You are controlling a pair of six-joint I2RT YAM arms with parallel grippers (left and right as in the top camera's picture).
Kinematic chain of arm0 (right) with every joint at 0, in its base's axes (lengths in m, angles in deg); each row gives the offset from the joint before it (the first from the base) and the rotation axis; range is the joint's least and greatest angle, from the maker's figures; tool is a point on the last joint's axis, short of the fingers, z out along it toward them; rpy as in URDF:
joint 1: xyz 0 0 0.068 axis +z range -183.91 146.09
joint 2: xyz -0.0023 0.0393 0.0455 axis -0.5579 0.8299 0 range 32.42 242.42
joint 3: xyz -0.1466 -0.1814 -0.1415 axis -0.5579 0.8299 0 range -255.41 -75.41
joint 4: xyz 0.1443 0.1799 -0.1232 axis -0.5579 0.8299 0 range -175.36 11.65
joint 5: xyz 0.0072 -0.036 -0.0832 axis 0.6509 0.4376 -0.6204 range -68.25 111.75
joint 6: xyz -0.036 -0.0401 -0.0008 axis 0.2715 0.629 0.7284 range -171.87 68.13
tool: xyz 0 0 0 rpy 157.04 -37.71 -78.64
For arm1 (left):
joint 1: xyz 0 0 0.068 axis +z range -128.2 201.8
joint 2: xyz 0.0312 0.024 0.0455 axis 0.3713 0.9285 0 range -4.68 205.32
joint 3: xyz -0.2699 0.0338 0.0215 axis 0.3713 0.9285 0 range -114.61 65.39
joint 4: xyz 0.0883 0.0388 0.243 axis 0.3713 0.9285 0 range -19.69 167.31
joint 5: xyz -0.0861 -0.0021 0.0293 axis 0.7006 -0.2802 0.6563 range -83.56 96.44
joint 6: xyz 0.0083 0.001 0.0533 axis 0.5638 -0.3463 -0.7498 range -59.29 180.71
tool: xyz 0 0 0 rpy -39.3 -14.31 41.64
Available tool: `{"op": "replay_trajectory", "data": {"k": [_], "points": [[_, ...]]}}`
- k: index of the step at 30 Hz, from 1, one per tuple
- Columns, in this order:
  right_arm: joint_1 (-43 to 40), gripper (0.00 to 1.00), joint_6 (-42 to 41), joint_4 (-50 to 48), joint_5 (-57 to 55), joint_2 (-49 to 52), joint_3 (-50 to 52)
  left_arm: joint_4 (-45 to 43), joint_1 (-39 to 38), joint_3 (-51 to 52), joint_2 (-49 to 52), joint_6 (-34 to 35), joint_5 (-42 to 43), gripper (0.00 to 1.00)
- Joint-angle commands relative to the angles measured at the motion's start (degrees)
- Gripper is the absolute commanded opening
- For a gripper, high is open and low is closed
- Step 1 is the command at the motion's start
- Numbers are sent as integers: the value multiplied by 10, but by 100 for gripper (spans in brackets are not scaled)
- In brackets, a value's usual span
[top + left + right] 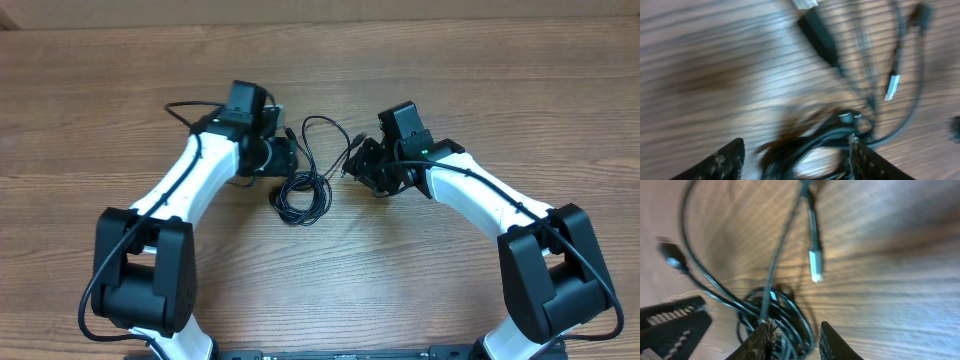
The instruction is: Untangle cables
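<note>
The cables [302, 195] are thin black cords on the wooden table: a small coil with loose loops running up to plug ends [288, 131]. My left gripper [292, 160] hovers at the coil's upper left. In the left wrist view it [795, 160] is open, fingers [725, 160] wide apart, with the coil [815, 142] lying between them and a silver-tipped plug [893, 87] beyond. My right gripper [352, 165] is at the coil's upper right. It [797, 340] stands narrowly open with coil strands [790, 310] passing between the fingers [762, 340]; a silver-tipped plug [816, 270] lies further out.
The bare wooden table [450, 60] stretches on all sides. The left arm's own thicker black cable [180, 108] loops behind its wrist. Part of the left gripper [670, 327] shows at the lower left of the right wrist view, close to the coil.
</note>
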Motion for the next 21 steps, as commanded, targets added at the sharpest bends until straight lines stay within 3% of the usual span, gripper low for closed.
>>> {"op": "replay_trajectory", "data": {"k": [1, 9, 13, 21], "points": [[-2, 29, 0, -22, 2, 2, 1, 19, 24, -10, -17, -9, -24, 63], [-2, 30, 0, -30, -21, 2, 1, 54, 39, 1, -15, -69, 23, 63], [-2, 31, 0, -30, -23, 2, 1, 56, 34, 16, -14, -129, 85, 53], [-2, 36, -2, -35, -16, 2, 1, 30, 33, 42, -13, -132, 82, 27]]}}
